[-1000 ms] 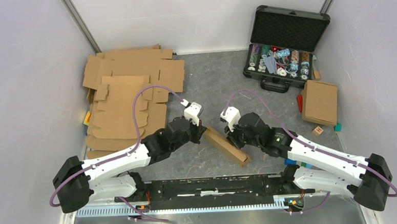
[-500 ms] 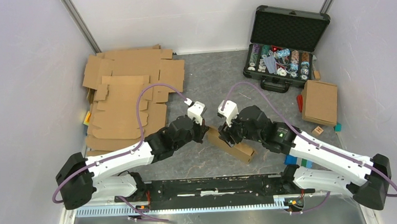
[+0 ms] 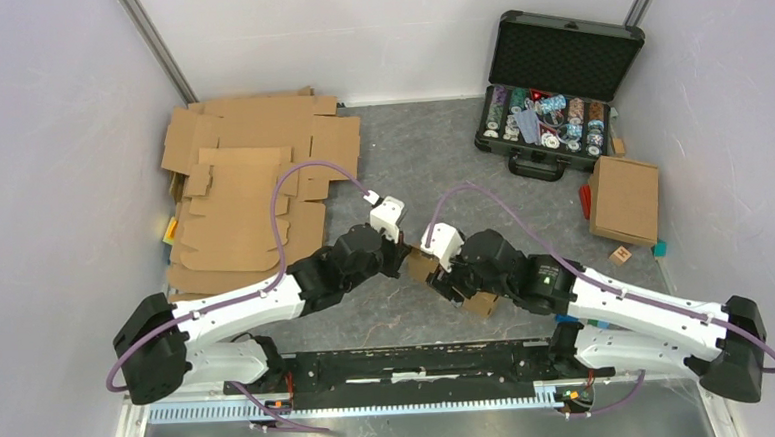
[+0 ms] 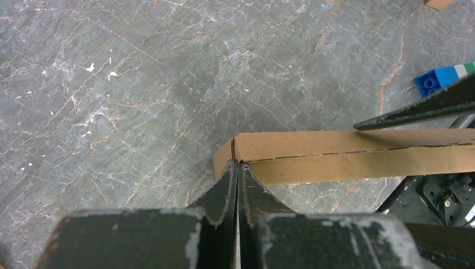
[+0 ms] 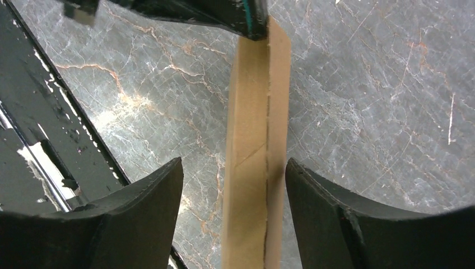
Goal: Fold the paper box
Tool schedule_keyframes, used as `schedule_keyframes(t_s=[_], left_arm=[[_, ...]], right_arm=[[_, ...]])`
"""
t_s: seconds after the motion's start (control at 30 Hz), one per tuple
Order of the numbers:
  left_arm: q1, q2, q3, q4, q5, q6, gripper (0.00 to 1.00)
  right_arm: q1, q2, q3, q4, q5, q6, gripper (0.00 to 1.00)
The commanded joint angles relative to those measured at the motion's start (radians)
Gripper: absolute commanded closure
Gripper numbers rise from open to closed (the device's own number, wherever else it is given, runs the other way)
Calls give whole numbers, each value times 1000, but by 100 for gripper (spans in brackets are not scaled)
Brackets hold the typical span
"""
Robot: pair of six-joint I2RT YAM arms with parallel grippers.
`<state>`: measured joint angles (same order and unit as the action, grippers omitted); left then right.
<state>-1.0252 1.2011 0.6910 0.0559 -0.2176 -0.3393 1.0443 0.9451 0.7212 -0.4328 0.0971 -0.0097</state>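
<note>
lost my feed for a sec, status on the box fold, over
Left gripper shut, against the box at its end. Right gripper open, straddling the box, no grip. Blue brick nearby, apart from the box.

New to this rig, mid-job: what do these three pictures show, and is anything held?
Two robot arms, each ending in a two-finger gripper. One picture looks down from above; the others come from wrist cameras. On the grey table lie flat cardboard sheets, an open case of chips, a closed cardboard box and, between the arms, the slim paper box. The left gripper is shut at its end; a pinch is unclear. The right gripper stands open astride it.
</note>
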Motion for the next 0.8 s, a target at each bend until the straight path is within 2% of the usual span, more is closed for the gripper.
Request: schedule_keyframes(t_s=[0.0,0.13,0.27,0.4,0.53,0.77], left_arm=[[-16,39,-2,-100,4,-5,98],[-18,43,-1,-100,-2,-4,98],[-19,49,-2,-100,-4,-4,96],[-19,38,-5,-100,-4,-14,90],[-19,2,-13,-120,5,-37,79],[-17,-118,-36,-182,7,-93,65]], right_arm=[[84,19,14,-3,186,-27,27],[154,73,39,-38,338,-26,38],[186,80,32,-37,395,-20,56],[187,81,14,-36,404,-15,62],[187,72,-4,-39,410,-3,64],[187,50,-33,-17,384,0,67]])
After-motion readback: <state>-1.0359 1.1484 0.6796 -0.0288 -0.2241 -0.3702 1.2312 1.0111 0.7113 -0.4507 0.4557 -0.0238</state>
